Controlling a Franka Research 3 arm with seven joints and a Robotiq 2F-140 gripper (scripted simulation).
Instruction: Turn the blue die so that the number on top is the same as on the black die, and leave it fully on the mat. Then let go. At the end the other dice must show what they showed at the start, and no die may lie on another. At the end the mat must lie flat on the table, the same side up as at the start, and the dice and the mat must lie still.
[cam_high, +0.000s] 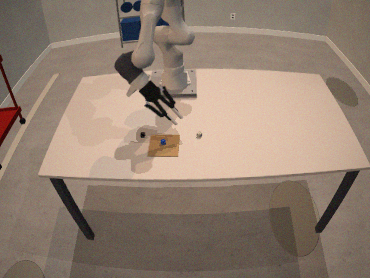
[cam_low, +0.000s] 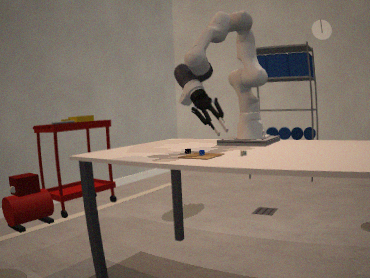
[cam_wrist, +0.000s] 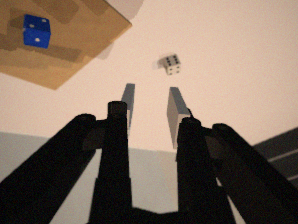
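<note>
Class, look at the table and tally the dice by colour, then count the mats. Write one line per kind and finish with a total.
Blue dice: 1, the small blue die on the mat
Black dice: 1, the small black die on the table beside the mat
White dice: 1, the small white die
Mats: 1, the flat brown square mat
Total: 4

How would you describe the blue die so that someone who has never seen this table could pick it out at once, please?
Start at the white table in front of the arm's base and find the brown mat near its front edge. The blue die sits on that mat, below the raised claw. It is the only die on the mat: the black die and the white die lie on the bare table on either side of it.
</note>
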